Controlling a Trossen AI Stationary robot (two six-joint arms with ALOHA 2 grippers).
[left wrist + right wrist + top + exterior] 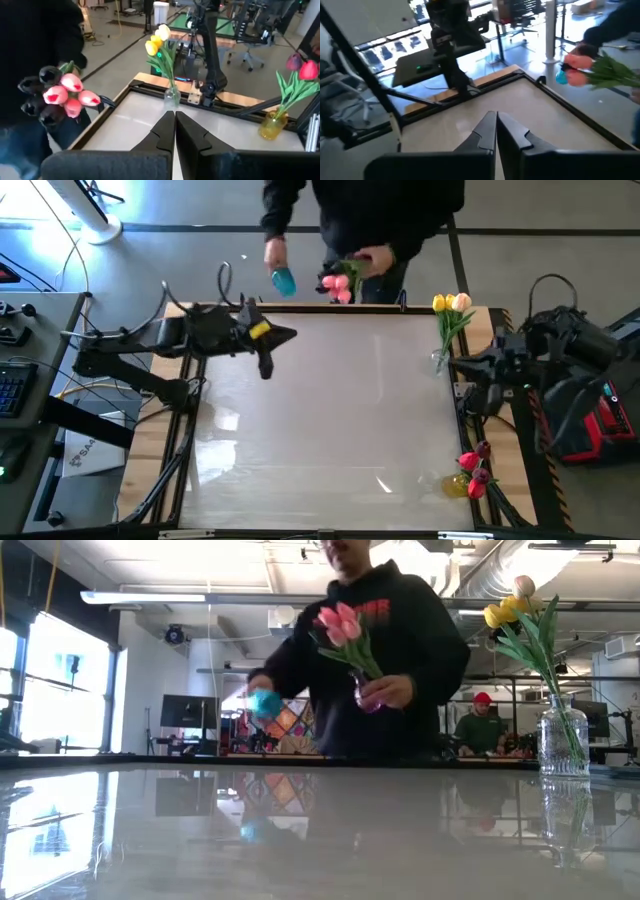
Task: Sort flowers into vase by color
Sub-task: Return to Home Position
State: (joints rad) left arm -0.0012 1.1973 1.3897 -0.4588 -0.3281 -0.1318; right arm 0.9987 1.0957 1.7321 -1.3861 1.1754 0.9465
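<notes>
The right arm is drawn back off the working area of the desk. The left tool hangs over the far left part of the desk, its two fingers pressed together on nothing. The right tool sits pulled in at the right edge, about midway between far and near, likewise clenched and empty. At the far right corner a clear glass vase stands upright with the yellow and peach tulips in it, stems leaning a little so the heads sit toward the far edge. Near the right front corner, well apart from the first vase, a yellow vase holds the red and maroon tulips, their heads spread above its mouth. The middle of the desk carries only reflections. Beyond the far edge stands a person in a dark hooded top, bent toward the desk. One hand grips a small purple glass vase with a bunch of pink tulips in it, heads up and tilted to the left, and the other holds a small teal object whose kind I cannot make out.
</notes>
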